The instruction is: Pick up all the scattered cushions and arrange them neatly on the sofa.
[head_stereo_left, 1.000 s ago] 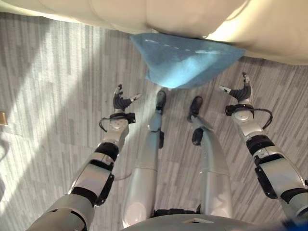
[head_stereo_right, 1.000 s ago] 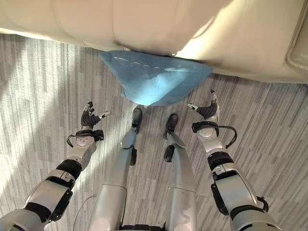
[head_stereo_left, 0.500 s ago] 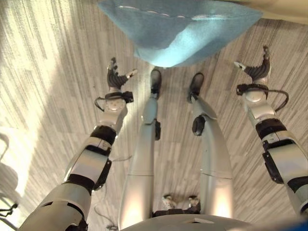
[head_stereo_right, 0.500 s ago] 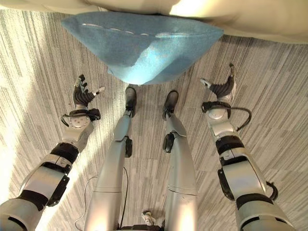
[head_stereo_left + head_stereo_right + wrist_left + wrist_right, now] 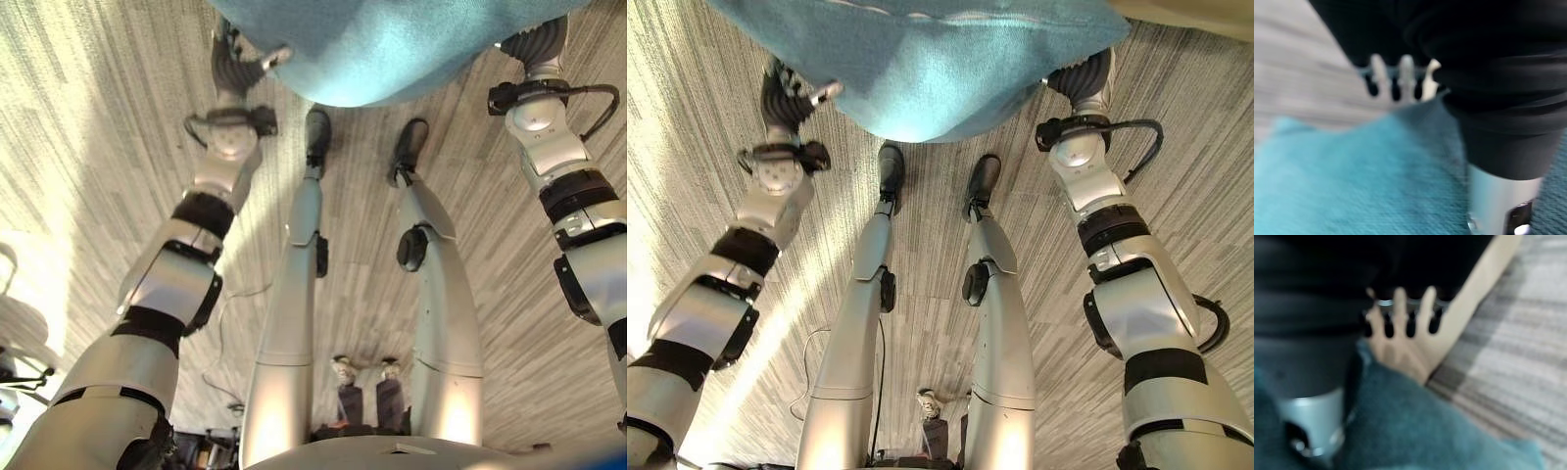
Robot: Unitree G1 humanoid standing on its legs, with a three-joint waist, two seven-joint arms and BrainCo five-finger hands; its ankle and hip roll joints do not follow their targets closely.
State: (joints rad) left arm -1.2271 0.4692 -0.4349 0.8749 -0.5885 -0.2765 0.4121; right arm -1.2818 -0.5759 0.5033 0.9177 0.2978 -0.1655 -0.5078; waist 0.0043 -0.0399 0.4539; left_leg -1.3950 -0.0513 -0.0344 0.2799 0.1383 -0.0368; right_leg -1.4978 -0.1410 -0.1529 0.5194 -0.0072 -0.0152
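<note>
**Left eye view: blue cushion between both hands, fingers mostly hidden**

Left eye view: we see the blue cushion (image 5: pixel 392 49) on the grey floor (image 5: pixel 98 147), cut off at the frame's top. Left hand (image 5: pixel 235 61) at its left edge, thumb out, fingers part-hidden. Right eye view: right hand (image 5: pixel 1087 76) tucked under cushion's right edge; can't tell its grip. Wrist views: blurred; left hand's fingers look straight, open beside the cushion. Right wrist: cream sofa (image 5: pixel 1484 289) behind.

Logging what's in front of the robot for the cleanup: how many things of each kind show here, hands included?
Blue cushion: 1
Robot hands: 2, the left hand and the right hand
Cream sofa: 1
Total: 4
</note>
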